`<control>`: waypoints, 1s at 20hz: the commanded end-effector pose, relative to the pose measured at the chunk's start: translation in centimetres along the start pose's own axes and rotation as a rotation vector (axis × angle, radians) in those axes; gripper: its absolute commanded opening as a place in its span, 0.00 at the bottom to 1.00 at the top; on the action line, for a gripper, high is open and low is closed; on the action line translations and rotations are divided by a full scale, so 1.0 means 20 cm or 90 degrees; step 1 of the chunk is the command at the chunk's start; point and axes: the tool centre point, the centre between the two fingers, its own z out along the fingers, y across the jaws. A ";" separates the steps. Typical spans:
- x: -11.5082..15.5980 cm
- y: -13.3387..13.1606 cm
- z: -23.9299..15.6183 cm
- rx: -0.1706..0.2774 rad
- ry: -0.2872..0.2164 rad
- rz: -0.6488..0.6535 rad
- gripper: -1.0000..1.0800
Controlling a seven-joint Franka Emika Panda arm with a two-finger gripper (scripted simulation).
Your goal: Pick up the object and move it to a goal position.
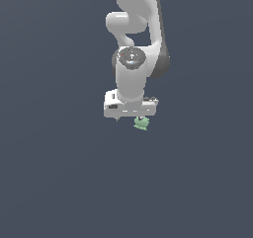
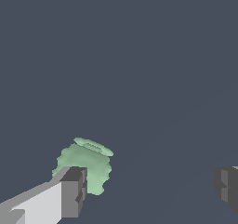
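- Biggest thing in shot, the flat, matte slate-blue surface [image 1: 54, 182] fills both views edge to edge; plain, unmarked, one even tone
- Next, the glossy white jointed robot arm [image 1: 136, 32] comes down from the top of the exterior view, dark trim along its side, a round dark grey cap on the wrist joint facing the camera; it points straight down
- Under the wrist, the boxy white gripper [image 1: 129, 118] sits crosswise; in the exterior view the fingers themselves are too small to make out
- Over to the wrist view; one dark grey finger pad on a white finger [image 2: 72, 193] shows at one side, the other dark pad at the far edge of the frame; a wide stretch of bare surface lies between them, so the fingers are spread well apart and pinch nothing
- Smallest of all, the small pale green, lumpy, matte figure [image 1: 142, 123] peeks out just under the gripper body, toward the exterior view's right; in the wrist view it sits right against the nearer finger, partly behind the pad, off to one side of the gap rather than centred in it; whether pad and figure touch, can't tell
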 end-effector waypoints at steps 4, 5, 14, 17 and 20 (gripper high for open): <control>0.00 0.03 0.00 0.000 -0.002 0.007 0.96; 0.00 0.06 0.01 0.001 -0.003 0.012 0.96; -0.01 0.17 0.03 0.002 -0.009 0.035 0.96; -0.01 0.16 0.03 0.002 -0.008 0.028 0.96; -0.01 0.15 0.04 0.001 -0.008 0.011 0.96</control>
